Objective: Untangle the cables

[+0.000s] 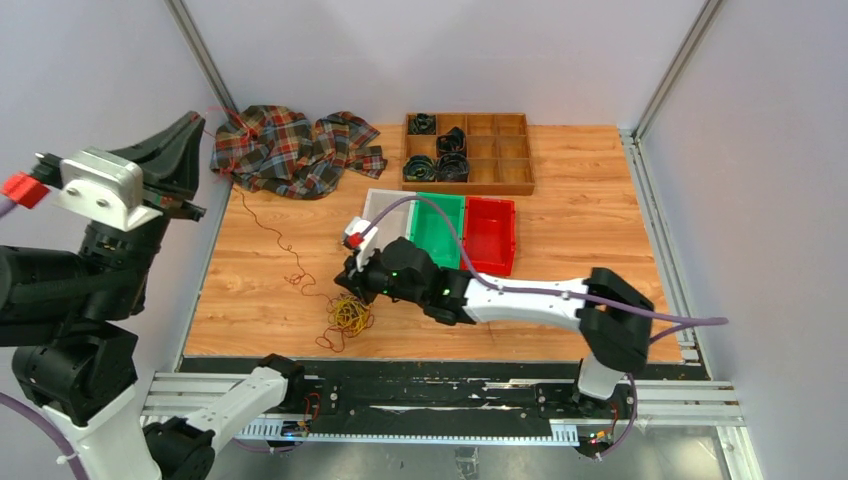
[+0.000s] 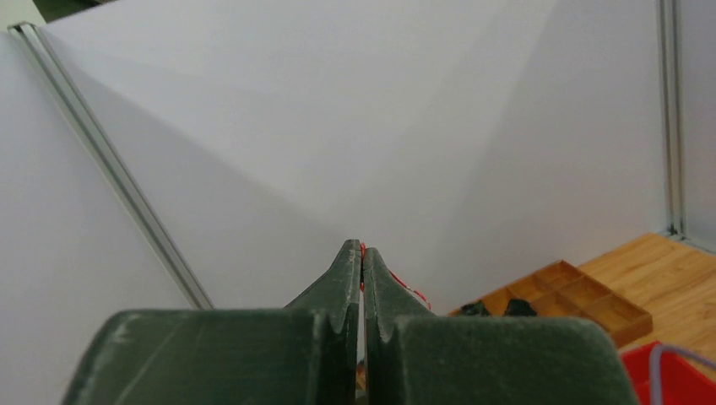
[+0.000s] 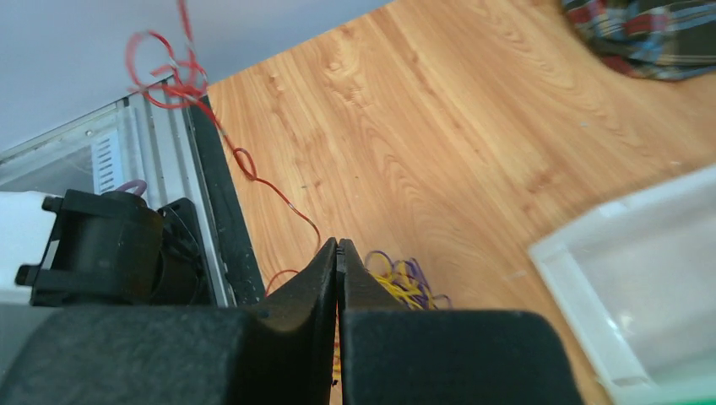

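Note:
A tangle of yellow, purple and red cables [image 1: 350, 315] lies near the table's front edge, and shows in the right wrist view as yellow and purple loops [image 3: 405, 283]. One red cable [image 1: 262, 220] runs from it up to the far left, where my raised left gripper [image 1: 195, 122] is shut on it. The red strand [image 2: 411, 291] shows pinched at the tips of that gripper [image 2: 361, 246]. My right gripper [image 1: 352, 284] is low at the tangle's far side. Its jaws [image 3: 338, 243] are shut, with yellow strands in the slit between them.
A plaid cloth [image 1: 290, 150] lies at the back left. A wooden compartment tray [image 1: 530, 150] holds black coiled bands [image 1: 437, 165]. Clear [image 1: 385, 203], green [image 1: 440, 215] and red [image 1: 490, 235] bins sit mid-table behind the right arm. Enclosure walls stand close on the left.

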Controlling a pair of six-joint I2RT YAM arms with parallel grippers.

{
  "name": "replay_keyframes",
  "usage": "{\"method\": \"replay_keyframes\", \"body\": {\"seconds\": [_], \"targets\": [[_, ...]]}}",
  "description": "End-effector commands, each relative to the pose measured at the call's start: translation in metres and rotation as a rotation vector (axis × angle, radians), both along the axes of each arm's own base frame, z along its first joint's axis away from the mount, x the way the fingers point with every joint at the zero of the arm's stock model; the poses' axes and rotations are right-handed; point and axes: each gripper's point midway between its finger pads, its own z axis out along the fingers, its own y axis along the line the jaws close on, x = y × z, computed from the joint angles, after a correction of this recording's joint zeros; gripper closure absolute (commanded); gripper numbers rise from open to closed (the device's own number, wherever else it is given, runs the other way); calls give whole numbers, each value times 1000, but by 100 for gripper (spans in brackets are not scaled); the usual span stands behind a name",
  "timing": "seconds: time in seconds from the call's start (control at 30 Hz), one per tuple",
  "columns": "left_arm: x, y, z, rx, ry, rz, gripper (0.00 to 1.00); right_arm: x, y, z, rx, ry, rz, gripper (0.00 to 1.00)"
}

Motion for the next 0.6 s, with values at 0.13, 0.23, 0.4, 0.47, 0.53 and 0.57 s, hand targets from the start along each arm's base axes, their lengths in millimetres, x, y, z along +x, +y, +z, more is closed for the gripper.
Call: {"method": "replay_keyframes", "body": {"seconds": [0.13, 0.23, 0.4, 0.47, 0.53, 0.57], "targets": [[26, -8, -87, 23, 181, -1, 100, 9, -70, 66, 86, -115, -69, 99], [27, -9, -83, 20, 169, -4, 99, 5, -75, 51, 81, -67, -52, 81], [24, -9, -59, 35, 112, -3, 100, -9, -46, 20, 85, 5, 22, 29], [22, -7, -51, 35, 91, 9, 100, -14, -29, 10, 72, 5, 60, 28], [20, -4, -46, 38, 75, 18, 100, -16, -11, 3, 51, -7, 76, 28], [19, -4, -43, 39, 68, 20, 100, -15, -3, -4, 36, -7, 82, 27]]}}
